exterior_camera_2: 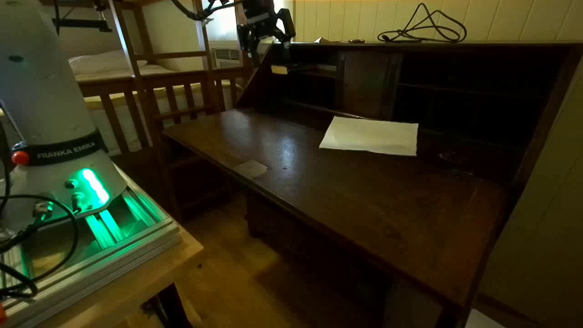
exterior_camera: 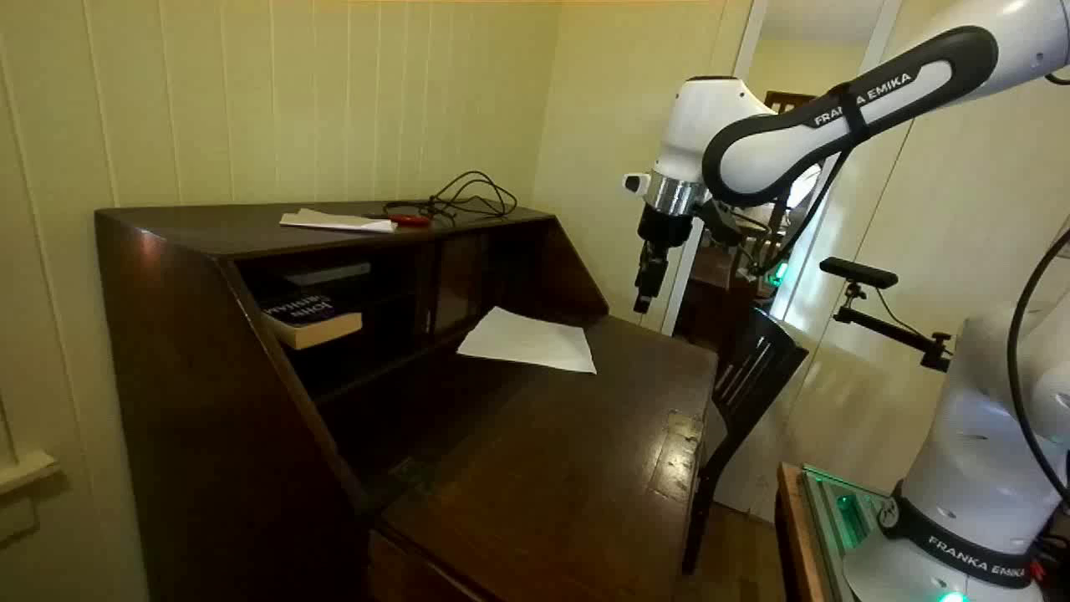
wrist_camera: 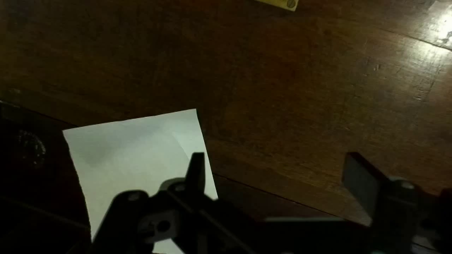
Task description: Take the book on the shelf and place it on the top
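Observation:
The book (exterior_camera: 313,322) has a dark cover with pale lettering and pale page edges. It lies flat on the shelf (exterior_camera: 391,298) in the desk's cubbyhole, with its end sticking out past the ledge. Its page edge also shows in an exterior view (exterior_camera_2: 279,70). The top (exterior_camera: 242,232) of the desk is the long dark board above the cubbyholes. My gripper (exterior_camera: 644,303) hangs in the air above the writing surface, pointing down, apart from the book. In the wrist view the gripper (wrist_camera: 275,157) is open, with nothing between its fingers. The book is out of view there.
A white sheet (exterior_camera: 531,341) lies on the flat writing surface (exterior_camera: 543,468). Thin white papers (exterior_camera: 334,221), a red object (exterior_camera: 410,220) and a looped black cable (exterior_camera: 472,201) lie on the top. A grey flat object (exterior_camera: 330,272) sits above the book. A chair (exterior_camera: 756,376) stands beside the desk.

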`<state>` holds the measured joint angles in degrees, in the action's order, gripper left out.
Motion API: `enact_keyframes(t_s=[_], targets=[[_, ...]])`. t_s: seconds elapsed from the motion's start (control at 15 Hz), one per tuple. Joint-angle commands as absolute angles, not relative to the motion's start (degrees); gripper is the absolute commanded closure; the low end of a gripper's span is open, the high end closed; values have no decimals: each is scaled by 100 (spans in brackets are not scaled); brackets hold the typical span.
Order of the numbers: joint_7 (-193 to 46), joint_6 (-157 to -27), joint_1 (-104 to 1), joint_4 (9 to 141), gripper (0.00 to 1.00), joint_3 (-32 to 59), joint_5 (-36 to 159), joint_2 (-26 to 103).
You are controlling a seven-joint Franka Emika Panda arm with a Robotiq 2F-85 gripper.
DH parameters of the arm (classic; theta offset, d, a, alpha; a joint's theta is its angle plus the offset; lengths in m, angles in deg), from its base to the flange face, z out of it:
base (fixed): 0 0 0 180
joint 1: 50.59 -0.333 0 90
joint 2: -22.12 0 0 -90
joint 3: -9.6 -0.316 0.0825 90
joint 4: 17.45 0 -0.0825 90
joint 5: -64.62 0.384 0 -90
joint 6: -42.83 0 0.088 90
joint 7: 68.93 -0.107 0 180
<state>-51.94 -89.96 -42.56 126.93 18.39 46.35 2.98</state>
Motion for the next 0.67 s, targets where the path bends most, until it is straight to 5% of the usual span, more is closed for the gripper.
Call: enact_keyframes(t_s=[0.0, 0.6], targets=[[-5192, -8984, -4259, 12686, 0, 1838, 4639, 297], [-5091, -9810, -4110, 12760, 0, 1857, 4076, 320]])
